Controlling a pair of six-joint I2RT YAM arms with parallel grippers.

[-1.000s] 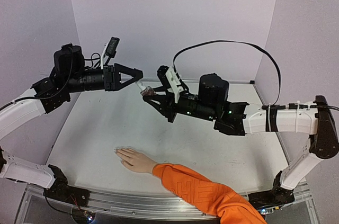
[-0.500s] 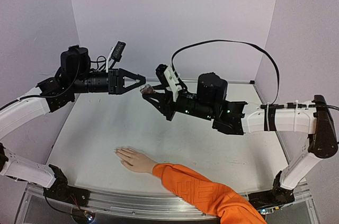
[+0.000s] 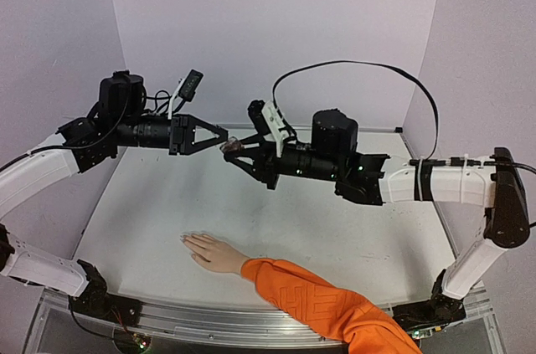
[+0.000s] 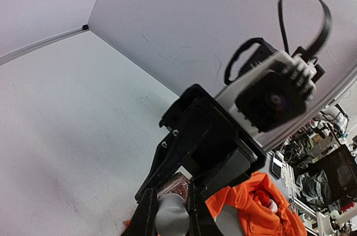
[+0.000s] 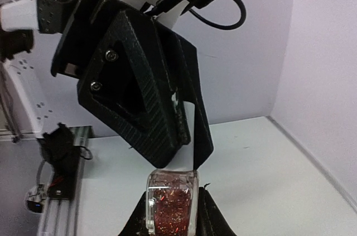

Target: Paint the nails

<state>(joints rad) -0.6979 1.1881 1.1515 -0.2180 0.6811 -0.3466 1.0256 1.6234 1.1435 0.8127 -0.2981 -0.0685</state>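
A pale hand [image 3: 214, 253] in an orange sleeve [image 3: 318, 304] lies flat on the white table, near the front. Its nails [image 3: 186, 239] at the fingertips are too small to make out. High above the table my two grippers meet tip to tip. The right gripper [image 3: 237, 151] [image 5: 170, 216] is shut on a small clear bottle of red glitter polish [image 5: 170, 201] [image 4: 177, 187]. The left gripper [image 3: 224, 143] [image 4: 170, 208] is shut on the bottle's grey cap [image 4: 170, 217], whose pale side [image 5: 188, 130] shows between its black fingers [image 5: 146, 99]. The bottle [image 3: 232, 146] hangs well behind the hand.
Pale walls close the table [image 3: 167, 203] at the back and on both sides. A black cable [image 3: 377, 74] loops above the right arm. A metal rail [image 3: 201, 320] runs along the front edge. Behind the sleeve [image 4: 254, 205] in the left wrist view, there is clutter beyond the table.
My left gripper has stayed at the bottle, still closed on its cap. The right arm has shifted slightly, still holding the bottle. The hand has not moved.
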